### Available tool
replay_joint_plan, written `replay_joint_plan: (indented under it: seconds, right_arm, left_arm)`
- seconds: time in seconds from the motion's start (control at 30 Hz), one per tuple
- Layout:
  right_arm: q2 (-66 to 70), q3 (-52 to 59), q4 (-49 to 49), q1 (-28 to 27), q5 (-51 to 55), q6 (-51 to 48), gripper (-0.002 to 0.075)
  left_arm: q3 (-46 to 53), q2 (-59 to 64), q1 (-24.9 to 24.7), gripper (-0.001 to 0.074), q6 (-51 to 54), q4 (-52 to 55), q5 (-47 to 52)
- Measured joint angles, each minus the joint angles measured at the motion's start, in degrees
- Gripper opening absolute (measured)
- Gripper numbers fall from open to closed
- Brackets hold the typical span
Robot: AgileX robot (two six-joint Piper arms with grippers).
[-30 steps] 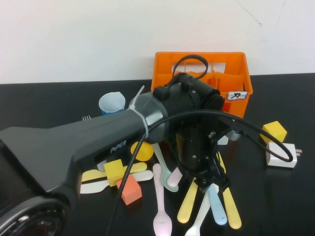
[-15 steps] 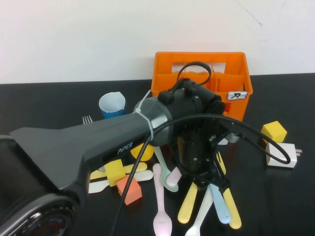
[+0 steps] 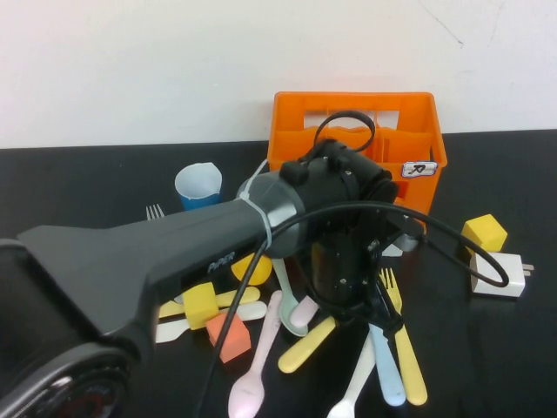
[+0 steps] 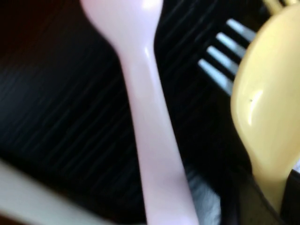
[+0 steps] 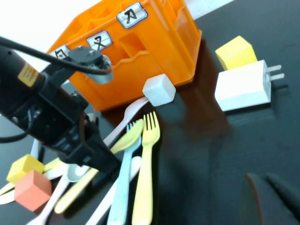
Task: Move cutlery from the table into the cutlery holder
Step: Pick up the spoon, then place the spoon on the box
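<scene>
From up high, my left arm fills most of the shot, with the left gripper (image 3: 370, 318) down low over the cutlery pile on the black surface (image 3: 87, 174), just in front of the orange cutlery holder (image 3: 355, 139). Its jaws look clamped on the neck of a yellow spoon (image 3: 306, 345), which slants away from them toward the robot's left. Beside that lie a pink spoon (image 3: 257, 366), a pale blue fork (image 3: 385, 370), a yellow fork (image 3: 402, 353) and a white spoon (image 3: 357, 383). A blue cup (image 3: 198, 185) sits further left, an orange cube (image 3: 228, 338) and a yellow cube (image 3: 201, 302) nearer me, and a white plug adapter (image 3: 499, 273) off to the right.

On the left wrist cam, it's all close-up: the pink spoon (image 4: 145, 112) runs across the frame, the yellow spoon's bowl (image 4: 265, 103) is right next to it, with pale fork tines (image 4: 222, 56) between them.

On the right wrist cam, the right gripper (image 5: 269, 199) hangs well clear of the pile, dark tips just poking in, a slim gap between them so I'd call it slightly open and holding nothing. The holder (image 5: 136, 61) shows its white labels (image 5: 131, 14), with a white cube (image 5: 159, 89) touching its base.
</scene>
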Motion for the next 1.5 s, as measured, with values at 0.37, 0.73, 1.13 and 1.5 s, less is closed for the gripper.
replay_joint_plan:
  seconds: [0.37, 0.73, 1.13, 1.5]
  right_arm:
    - [0.00, 0.00, 0.10, 0.00, 0.00, -0.09, -0.0003]
    - [0.00, 0.00, 0.10, 0.00, 0.00, -0.09, -0.0003]
    - [0.00, 0.00, 0.10, 0.00, 0.00, -0.09, -0.0003]
    - [0.00, 0.00, 0.10, 0.00, 0.00, -0.09, -0.0003]
  left_arm:
    - [12.40, -26.67, -0.82, 0.0100, -0.62, 0.45, -15.14]
    - [55.81, -50.04, 3.70, 0.0100, -0.92, 3.63, -79.76]
    - [53.35, -34.80, 8.99, 0.0100, -3.25, -9.00, -110.90]
    - [38.15, -18.56, 10.35, 0.0100, -0.47, -8.43, -110.52]
